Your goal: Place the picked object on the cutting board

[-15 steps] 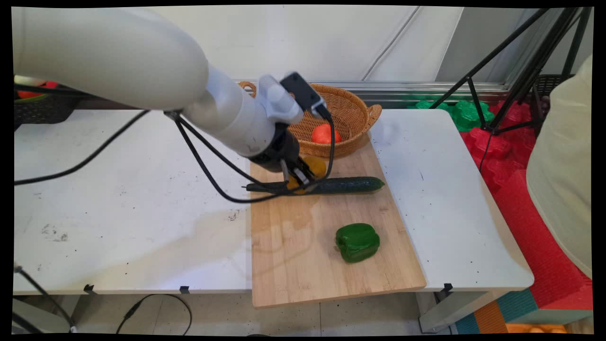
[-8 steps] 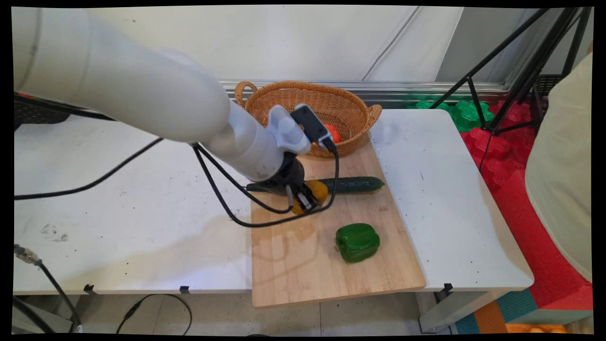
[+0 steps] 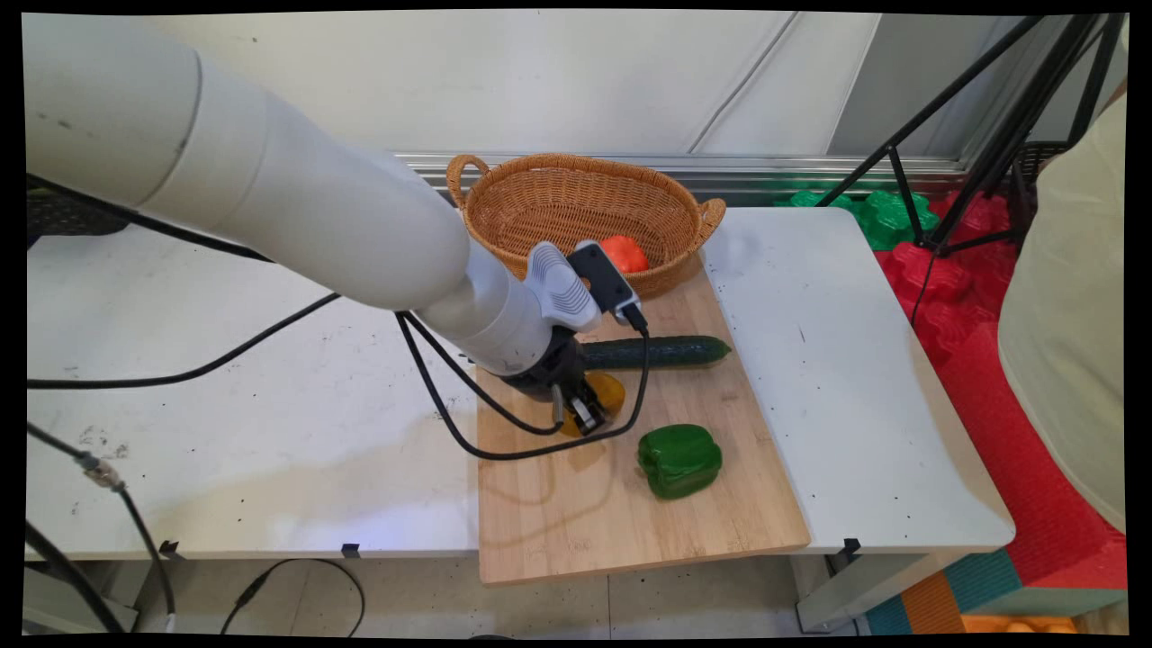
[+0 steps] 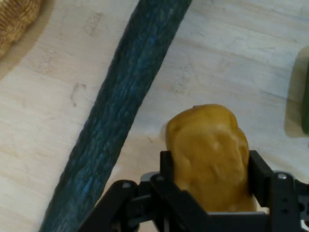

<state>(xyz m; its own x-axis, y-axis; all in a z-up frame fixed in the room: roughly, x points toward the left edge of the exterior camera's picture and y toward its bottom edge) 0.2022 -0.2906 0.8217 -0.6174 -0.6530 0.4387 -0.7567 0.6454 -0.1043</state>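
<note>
The black pincer (image 3: 585,416) clamps a lumpy yellow-orange vegetable (image 4: 210,154) over the wooden cutting board (image 3: 576,504). A long dark-green cucumber (image 3: 657,351) lies just beside it.

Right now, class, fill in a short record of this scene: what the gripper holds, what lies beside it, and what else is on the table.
Gripper: shut on a yellow pepper
Under it: wooden board
Beside it: cucumber, lying on the board
Also on board: green pepper
Behind board: wicker basket with a red pepper inside
</note>
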